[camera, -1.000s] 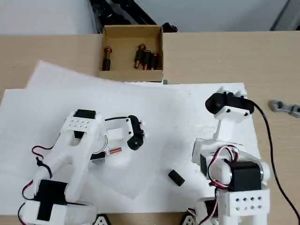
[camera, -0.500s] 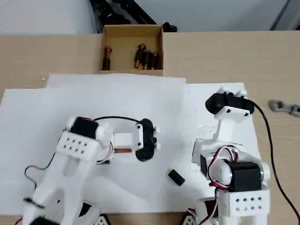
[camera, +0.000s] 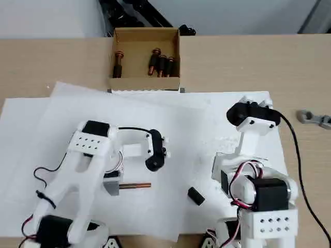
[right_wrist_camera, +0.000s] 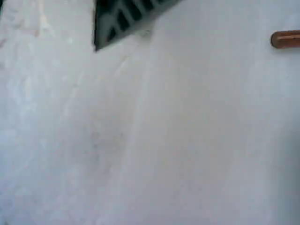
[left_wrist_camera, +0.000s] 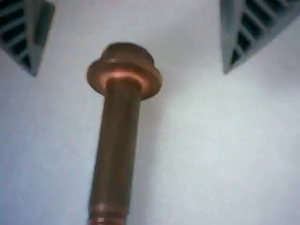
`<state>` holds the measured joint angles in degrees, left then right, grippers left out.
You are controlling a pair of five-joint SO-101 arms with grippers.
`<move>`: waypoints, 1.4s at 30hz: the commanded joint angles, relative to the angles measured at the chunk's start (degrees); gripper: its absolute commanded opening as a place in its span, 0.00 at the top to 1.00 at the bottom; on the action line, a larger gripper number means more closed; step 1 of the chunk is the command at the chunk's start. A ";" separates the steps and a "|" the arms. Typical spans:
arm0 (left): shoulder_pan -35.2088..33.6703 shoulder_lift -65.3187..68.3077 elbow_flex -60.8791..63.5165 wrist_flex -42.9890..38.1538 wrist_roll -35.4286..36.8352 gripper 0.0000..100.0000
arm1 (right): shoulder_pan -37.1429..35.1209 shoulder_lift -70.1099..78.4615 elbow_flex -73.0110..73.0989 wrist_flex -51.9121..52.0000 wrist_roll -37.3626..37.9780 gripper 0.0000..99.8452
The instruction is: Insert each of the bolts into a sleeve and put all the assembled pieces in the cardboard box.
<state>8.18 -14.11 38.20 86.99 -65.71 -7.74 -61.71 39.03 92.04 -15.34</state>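
Note:
A copper bolt [camera: 135,185] with a flanged head [left_wrist_camera: 124,70] lies flat on the white paper [camera: 196,129]. My left gripper [camera: 115,182] stands open at the bolt's head end, its two ribbed fingertips [left_wrist_camera: 28,33] apart on either side and touching nothing. A black sleeve [camera: 195,196] lies on the paper to the right of the bolt, near the front edge. My right arm [camera: 252,135] stands at the right, its gripper low over bare paper, with the bolt's tip [right_wrist_camera: 286,39] at the edge of its wrist view. The cardboard box [camera: 146,81] at the back holds several assembled pieces [camera: 161,64].
Loose white paper sheets overlap across the table, with creases and raised edges. A metal tool [camera: 313,118] lies on the wooden table [camera: 258,62] at the far right. A black cable [camera: 299,155] runs down along the right arm.
The left gripper held the bolt before; now it has opened and the bolt lies on the paper. The left arm swung right, then back. The top paper sheet shifted.

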 commanded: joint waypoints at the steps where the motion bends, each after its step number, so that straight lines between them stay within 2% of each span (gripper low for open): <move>1: -0.26 2.37 -4.53 -1.58 0.26 0.76 | -0.31 -0.66 -0.18 0.40 -0.62 0.87; 10: 6.68 5.45 -6.73 -3.52 2.29 0.76 | -0.40 -0.66 -0.18 0.40 -0.62 0.87; 19: 3.60 9.05 -6.73 -3.78 1.93 0.76 | -0.40 -0.66 -0.18 0.40 -0.62 0.87; 23: 2.81 13.01 -4.18 -9.14 1.93 0.82 | -0.40 -0.66 -0.18 0.40 -0.62 0.87; 26: 4.13 15.47 -3.30 -9.76 2.02 0.85 | -0.40 -0.66 -0.18 0.40 -0.62 0.87; 33: 4.84 15.91 -3.38 -9.41 2.20 0.89 | -0.40 -0.66 -0.18 0.40 -0.62 0.87; 38: 4.66 14.51 -4.70 -7.12 2.20 1.00 | -0.40 -0.66 -0.18 0.40 -0.62 0.87; 42: 4.48 9.05 -6.99 -5.01 2.20 1.00 | -0.40 -0.66 -0.18 0.40 -0.62 0.87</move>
<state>12.75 -1.10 33.89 81.98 -63.69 -7.74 -61.71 39.03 92.04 -15.34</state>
